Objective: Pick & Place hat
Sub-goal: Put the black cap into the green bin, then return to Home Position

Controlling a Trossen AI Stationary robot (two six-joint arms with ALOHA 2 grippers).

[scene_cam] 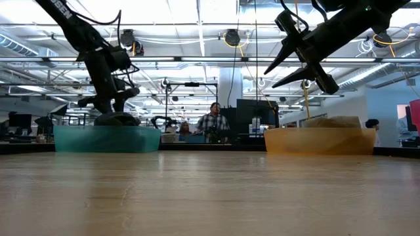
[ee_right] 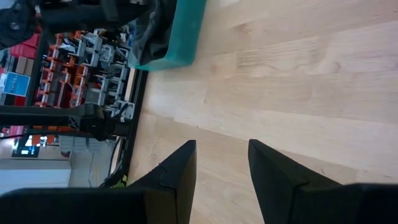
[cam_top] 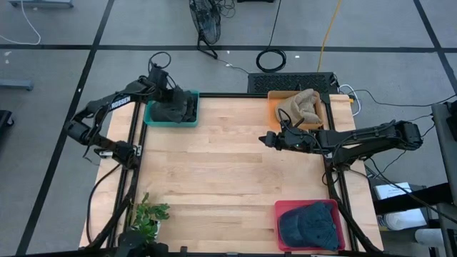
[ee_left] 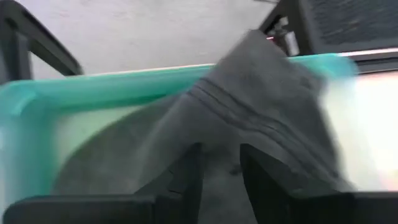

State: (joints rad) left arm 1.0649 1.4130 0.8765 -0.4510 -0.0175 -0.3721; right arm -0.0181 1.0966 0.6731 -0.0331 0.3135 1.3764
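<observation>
- Hat (cam_top: 173, 109), dark grey, lay bunched in the teal bin (cam_top: 151, 118) at the table's (cam_top: 214, 178) far left corner in the high view. The left gripper (cam_top: 171, 96) was above it. A tan hat (cam_top: 300, 106) sat in the orange bin (cam_top: 274, 107) at the far right, and a dark blue one (cam_top: 308, 225) in the red bin (cam_top: 285, 208) near right. The right gripper (cam_top: 270, 138) hung over bare wood just beside the orange bin, holding nothing.
- In the low view the left gripper (scene_cam: 108, 108) was over the teal bin (scene_cam: 105, 139), its tips above the wall. The right gripper (scene_cam: 289, 69) hung high above the table, jaws parted and empty, near the orange bin (scene_cam: 318, 141). A person (scene_cam: 211, 123) stood in the room behind.
- The left wrist view showed the grey hat (ee_left: 249, 118) filling the teal bin (ee_left: 37, 102), with the left fingers (ee_left: 186, 180) partly open over the cloth. Whether a fold was pinched between them could not be told.
- The right wrist view showed the right fingers (ee_right: 177, 177) apart over bare table, nothing between them.
- Judged step: reaching for the grey hat in the bin. Next it would call for closing firmly on a fold, then a straight lift clear of the bin wall.
</observation>
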